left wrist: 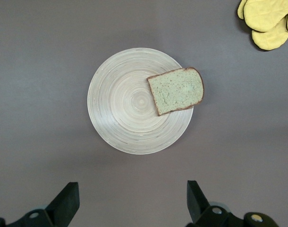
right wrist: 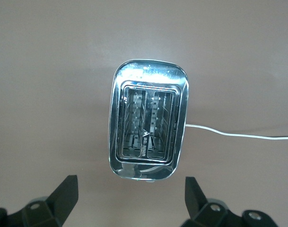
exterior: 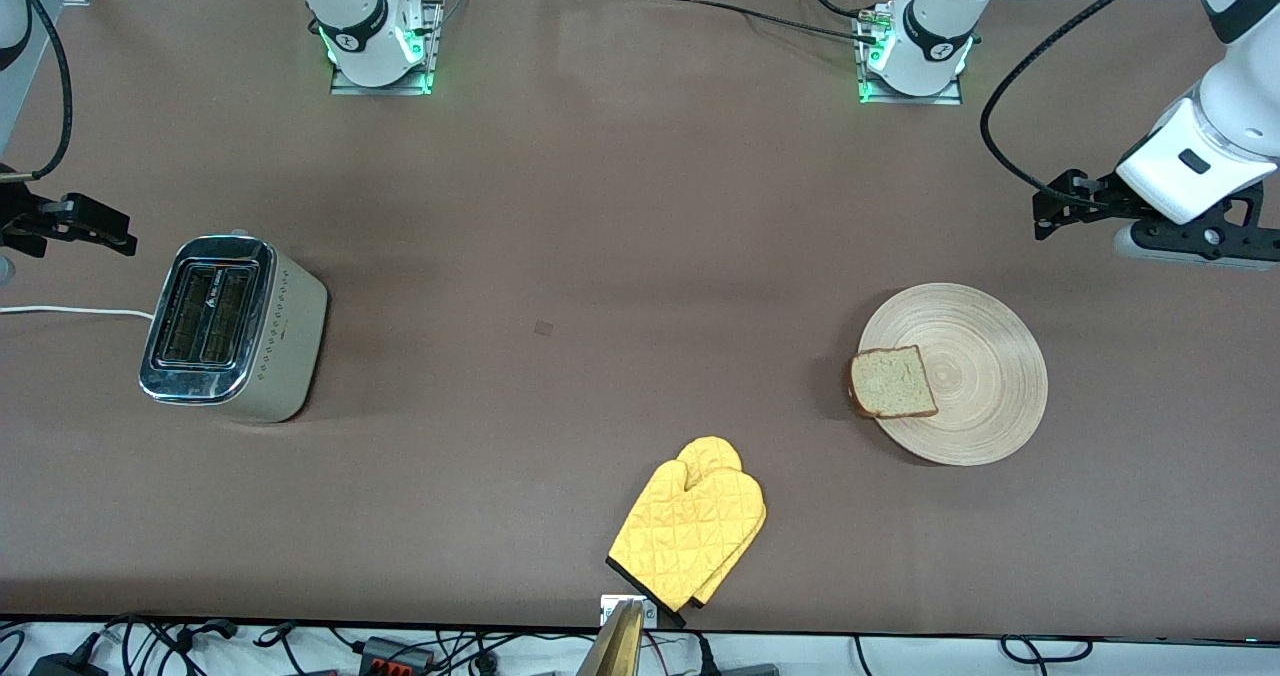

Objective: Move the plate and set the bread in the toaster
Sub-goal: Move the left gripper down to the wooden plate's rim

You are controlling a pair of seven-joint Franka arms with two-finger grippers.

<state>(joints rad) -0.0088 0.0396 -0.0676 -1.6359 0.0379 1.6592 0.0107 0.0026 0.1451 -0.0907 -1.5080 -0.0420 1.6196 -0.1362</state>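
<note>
The light-wood plate (exterior: 975, 381) lies toward the left arm's end of the table. The bread (exterior: 893, 383) lies flat on the plate's rim, on the side toward the right arm's end, slightly overhanging it. The left wrist view shows plate (left wrist: 125, 104) and bread (left wrist: 176, 91) from high above. My left gripper (exterior: 1075, 206) hangs open and empty in the air beside the plate; its gap shows in the left wrist view (left wrist: 132, 201). The toaster (exterior: 232, 328) stands toward the right arm's end, both slots empty (right wrist: 146, 125). My right gripper (exterior: 90, 224) hangs open and empty beside the toaster, as its wrist view (right wrist: 131, 196) shows.
A yellow quilted oven mitt (exterior: 690, 531) lies near the table's front edge, nearer the front camera than the plate; it also shows in the left wrist view (left wrist: 266, 21). The toaster's white cord (exterior: 70, 310) runs off toward the right arm's end of the table.
</note>
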